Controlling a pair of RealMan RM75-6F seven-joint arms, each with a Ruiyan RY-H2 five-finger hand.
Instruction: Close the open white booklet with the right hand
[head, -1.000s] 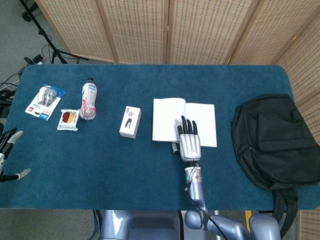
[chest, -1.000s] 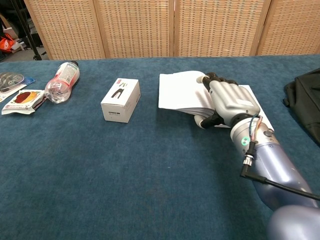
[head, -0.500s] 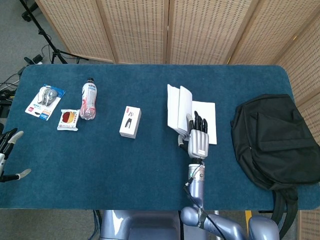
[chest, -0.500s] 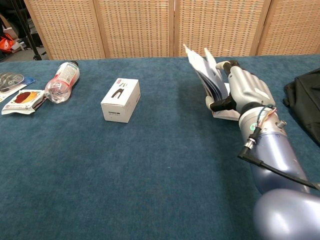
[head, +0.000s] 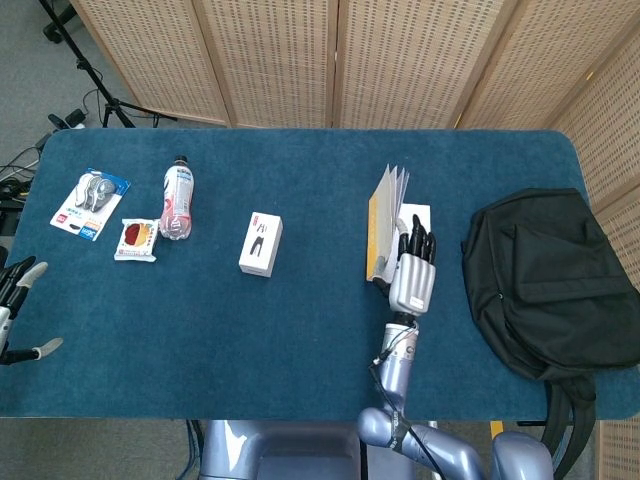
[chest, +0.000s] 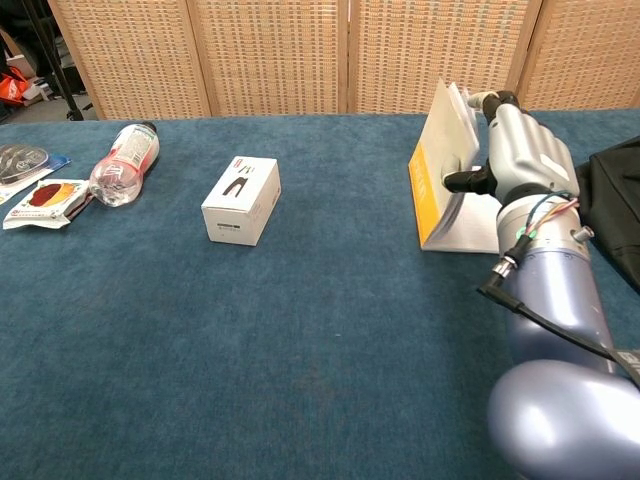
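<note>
Right hand (head: 412, 275) lifting the booklet's (head: 385, 222) left half upright on the blue surface (head: 300, 340).

Booklet lies right of centre, between the white box (head: 260, 243) and the black backpack (head: 550, 280); its raised half shows a yellow cover and fanned pages, the other half flat on the surface; the hand sits just right of the standing pages, thumb in front and fingers (chest: 492, 98) behind them, so it holds the pages; left hand (head: 18, 310) at the left edge, fingers apart, holding nothing; a bottle (head: 177, 198) lies on its side, contents unclear; two packets (head: 135, 240) (head: 90, 203) beside it; printing on box and packets too small to read.
</note>
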